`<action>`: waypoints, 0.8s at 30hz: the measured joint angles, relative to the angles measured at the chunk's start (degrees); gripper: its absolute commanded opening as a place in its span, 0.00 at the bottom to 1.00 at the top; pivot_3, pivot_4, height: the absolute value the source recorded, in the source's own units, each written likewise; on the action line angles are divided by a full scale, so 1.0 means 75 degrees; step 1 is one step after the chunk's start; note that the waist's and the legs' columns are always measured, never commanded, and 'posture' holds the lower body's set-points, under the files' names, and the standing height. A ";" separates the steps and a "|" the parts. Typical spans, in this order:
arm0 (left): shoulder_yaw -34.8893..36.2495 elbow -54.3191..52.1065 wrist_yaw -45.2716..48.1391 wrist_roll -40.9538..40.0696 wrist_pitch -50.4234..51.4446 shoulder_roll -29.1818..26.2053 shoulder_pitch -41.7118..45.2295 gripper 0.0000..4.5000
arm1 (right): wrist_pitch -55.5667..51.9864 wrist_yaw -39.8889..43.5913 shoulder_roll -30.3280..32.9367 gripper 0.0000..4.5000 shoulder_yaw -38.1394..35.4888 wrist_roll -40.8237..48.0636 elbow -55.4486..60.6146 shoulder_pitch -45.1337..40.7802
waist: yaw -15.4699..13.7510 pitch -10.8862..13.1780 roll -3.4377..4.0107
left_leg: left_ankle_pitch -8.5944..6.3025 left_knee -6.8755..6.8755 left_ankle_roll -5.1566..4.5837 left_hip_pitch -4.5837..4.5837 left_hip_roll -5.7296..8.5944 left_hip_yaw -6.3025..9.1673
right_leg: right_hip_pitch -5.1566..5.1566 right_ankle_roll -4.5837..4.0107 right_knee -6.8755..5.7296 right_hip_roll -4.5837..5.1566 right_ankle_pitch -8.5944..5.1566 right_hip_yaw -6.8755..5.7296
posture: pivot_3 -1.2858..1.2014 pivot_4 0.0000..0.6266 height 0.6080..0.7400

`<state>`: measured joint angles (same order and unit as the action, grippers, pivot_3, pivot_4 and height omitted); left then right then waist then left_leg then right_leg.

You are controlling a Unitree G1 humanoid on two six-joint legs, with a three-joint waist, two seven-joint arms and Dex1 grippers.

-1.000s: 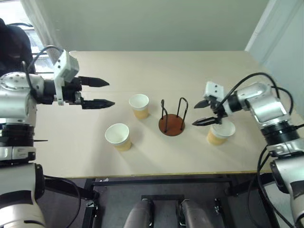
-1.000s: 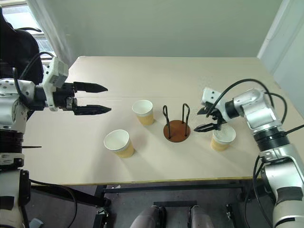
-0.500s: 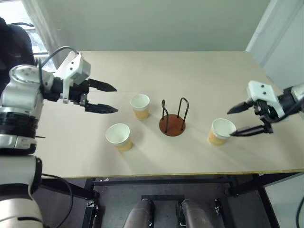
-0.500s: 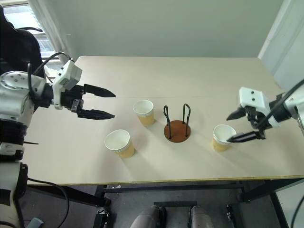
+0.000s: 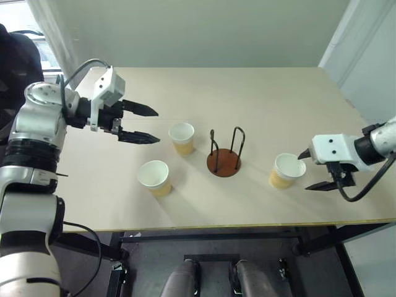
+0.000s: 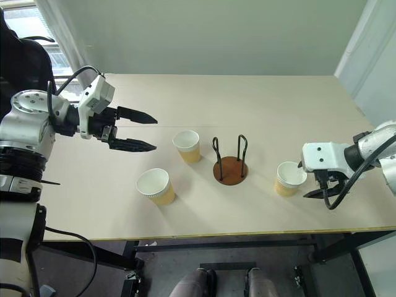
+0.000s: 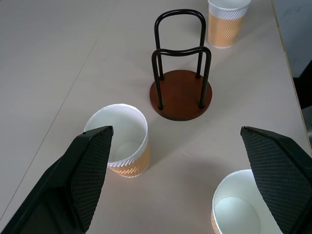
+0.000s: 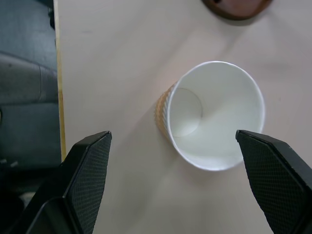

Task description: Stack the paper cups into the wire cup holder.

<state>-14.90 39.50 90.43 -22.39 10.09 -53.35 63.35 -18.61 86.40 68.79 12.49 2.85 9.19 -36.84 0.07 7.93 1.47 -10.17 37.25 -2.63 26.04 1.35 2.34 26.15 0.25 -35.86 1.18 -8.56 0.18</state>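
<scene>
A pale beige rectangular surface point(image 5: 247, 93) carries everything; near its middle stands the wire cup holder point(image 5: 224, 156), a round reddish-brown disc base with two thin black wire loops rising upright from it, with no cup in it; three small tapered paper cups, white inside and at the rim and tan-yellow lower down, stand upright and apart around it.

The far-left cup point(image 5: 182, 137) stands just beside the holder on the robot's left, a little farther back; the near-left cup point(image 5: 154, 177) stands farther left and closer to the front edge; the right cup point(image 5: 287, 170) stands to the holder's right, near but not touching it.

The left claw point(image 5: 145, 125) hangs above the surface to the left of the far-left cup, its two black fingers spread wide with nothing between them, pointing across toward the cups and holder; in the left wrist view the far-left cup point(image 7: 121, 140) sits by one finger, the near-left cup point(image 7: 241, 204) by the other, and the holder point(image 7: 181, 92) lies ahead between them, with the right cup point(image 7: 226, 22) beyond.

The right claw point(image 5: 315, 169) sits just to the right of the right cup, fingers wide apart and empty; in the right wrist view that cup point(image 8: 212, 113) lies between the spread fingers point(image 8: 85, 180), untouched.
</scene>
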 measured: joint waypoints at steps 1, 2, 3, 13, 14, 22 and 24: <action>0.0000 -0.0002 0.0000 -0.0005 0.0000 0.0000 -0.0001 1.00 | 0.0141 0.0013 -0.0041 0.92 0.0062 -0.0076 -0.0012 0.0009 | 0.0000 0.0000 0.0000 | 0.0000 0.0001 -0.0003 0.0001 0.0000 -0.0001 | 0.0000 0.0002 0.0000 0.0000 0.0000 0.0000 | 0.52 0.24 1.00; 0.0001 -0.0004 0.0001 -0.0009 0.0000 -0.0003 -0.0001 1.00 | 0.0262 0.0022 -0.0048 0.92 0.0124 -0.0126 -0.0034 0.0012 | 0.0000 0.0000 0.0000 | 0.0003 0.0002 -0.0011 0.0001 0.0000 0.0000 | -0.0001 0.0005 0.0000 0.0000 -0.0002 0.0000 | 0.52 0.24 1.00; 0.0002 -0.0012 0.0001 -0.0014 0.0000 -0.0009 -0.0004 1.00 | 0.0358 0.0029 -0.0049 0.92 0.0161 -0.0166 -0.0060 0.0016 | 0.0000 0.0000 0.0000 | 0.0005 0.0002 -0.0018 0.0002 0.0000 0.0001 | -0.0001 0.0007 0.0000 0.0000 -0.0003 0.0000 | 0.52 0.24 1.00; 0.0049 -0.0213 0.0005 -0.0130 0.0000 -0.0161 -0.0170 1.00 | 0.1397 0.0192 -0.0383 0.71 0.0635 -0.0916 -0.0771 -0.0084 | -0.0016 0.0000 0.0000 | 0.0003 0.0011 -0.0027 0.0000 0.0001 0.0001 | -0.0009 0.0013 0.0001 0.0000 -0.0003 0.0000 | 0.52 0.24 1.00; 0.0049 -0.0215 0.0005 -0.0131 0.0000 -0.0166 -0.0179 1.00 | 0.1478 0.0221 -0.0401 0.62 0.0667 -0.0981 -0.0859 -0.0176 | -0.0014 0.0000 0.0000 | 0.0003 0.0012 -0.0027 0.0000 0.0000 0.0000 | -0.0009 0.0013 0.0001 0.0000 -0.0002 0.0000 | 0.52 0.24 1.00; 0.0047 -0.0245 0.0007 -0.0138 -0.0009 -0.0169 -0.0176 1.00 | 0.1886 0.0618 -0.0455 0.01 0.0827 -0.1295 -0.1073 -0.0561 | -0.0018 0.0000 -0.0001 | 0.0001 0.0015 -0.0026 0.0000 0.0001 0.0002 | -0.0012 0.0010 0.0002 0.0000 0.0000 0.0000 | 0.52 0.24 1.00; 0.0046 -0.0244 0.0007 -0.0138 -0.0015 -0.0167 -0.0161 1.00 | 0.1903 0.0681 -0.0454 0.01 0.0827 -0.1322 -0.1053 -0.0598 | -0.0016 0.0000 -0.0001 | 0.0001 0.0015 -0.0025 -0.0001 0.0000 0.0002 | -0.0013 0.0010 0.0002 0.0000 -0.0001 0.0000 | 0.52 0.24 1.00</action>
<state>-14.55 37.67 90.49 -23.42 9.97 -54.60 62.14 -4.34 91.51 65.38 18.70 -7.07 1.29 -41.32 -0.05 7.93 1.47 -10.16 37.36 -2.82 26.04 1.35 2.35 26.06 0.32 -35.84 1.18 -8.57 0.17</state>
